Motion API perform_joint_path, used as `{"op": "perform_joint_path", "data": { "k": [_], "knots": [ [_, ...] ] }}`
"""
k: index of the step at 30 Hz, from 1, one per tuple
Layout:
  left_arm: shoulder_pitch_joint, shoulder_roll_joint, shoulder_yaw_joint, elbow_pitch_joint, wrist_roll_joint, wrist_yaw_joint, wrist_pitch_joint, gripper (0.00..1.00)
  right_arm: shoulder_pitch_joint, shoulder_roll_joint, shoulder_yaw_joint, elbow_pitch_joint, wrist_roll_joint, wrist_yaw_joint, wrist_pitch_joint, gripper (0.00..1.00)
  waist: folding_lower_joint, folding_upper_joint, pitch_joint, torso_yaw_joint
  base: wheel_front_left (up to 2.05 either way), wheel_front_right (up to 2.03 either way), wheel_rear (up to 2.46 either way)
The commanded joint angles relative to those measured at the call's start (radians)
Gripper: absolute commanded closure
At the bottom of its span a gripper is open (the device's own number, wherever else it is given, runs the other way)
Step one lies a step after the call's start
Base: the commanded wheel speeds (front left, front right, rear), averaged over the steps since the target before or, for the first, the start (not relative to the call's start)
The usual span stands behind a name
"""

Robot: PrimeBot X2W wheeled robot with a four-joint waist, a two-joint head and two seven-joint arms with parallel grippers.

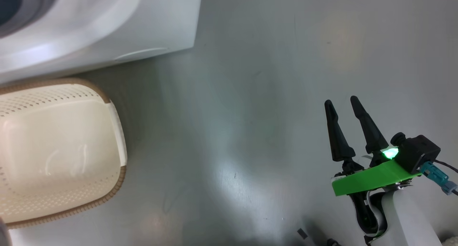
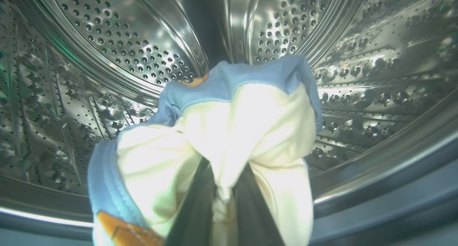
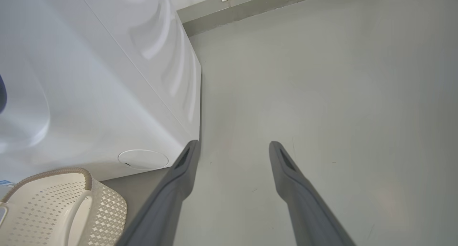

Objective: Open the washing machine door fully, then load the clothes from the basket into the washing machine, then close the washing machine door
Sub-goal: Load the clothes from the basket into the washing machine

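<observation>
Clothes [image 2: 250, 124] pinched by left gripper [image 2: 223, 188] hang inside the washing machine [image 2: 357, 78].

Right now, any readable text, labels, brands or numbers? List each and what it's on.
None readable.
On the washing machine, a blue label pokes in at the frame edge: too small to read.
The clothes held by the left hand carry an orange print, no letters visible.
</observation>
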Motion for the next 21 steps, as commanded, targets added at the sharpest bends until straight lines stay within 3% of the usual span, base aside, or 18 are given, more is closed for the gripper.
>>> {"op": "perform_joint_path", "data": {
  "k": [1, 6, 16, 21],
  "knots": [
    [-0.013, 0.060, 0.007, -0.013, 0.006, 0.006, -0.004, 1.00, 0.011, 0.002, 0.023, -0.025, 0.005, 0.010, -0.005, 0.00, 0.0000, 0.0000, 0.040, -0.008, 0.00, 0.00, 0.00],
    [-0.056, 0.067, -0.001, -0.044, 0.012, 0.019, -0.006, 1.00, 0.008, 0.007, 0.029, -0.022, 0.006, 0.010, -0.005, 0.00, 0.0000, 0.0000, 0.066, -0.006, 0.00, 0.00, 0.00],
    [0.000, 0.076, 0.018, -0.358, 0.047, 0.044, -0.006, 1.00, -0.007, 0.006, 0.064, -0.019, 0.007, 0.010, -0.005, 0.00, 0.0000, 0.0000, 0.083, -0.021, 0.00, 0.00, 0.00],
    [0.002, 0.069, 0.021, -0.357, 0.046, 0.038, -0.006, 1.00, -0.002, 0.002, 0.061, -0.018, 0.007, 0.010, -0.005, 0.00, 0.0000, 0.0000, 0.086, -0.028, 0.00, 0.00, 0.00]
  ]
}}
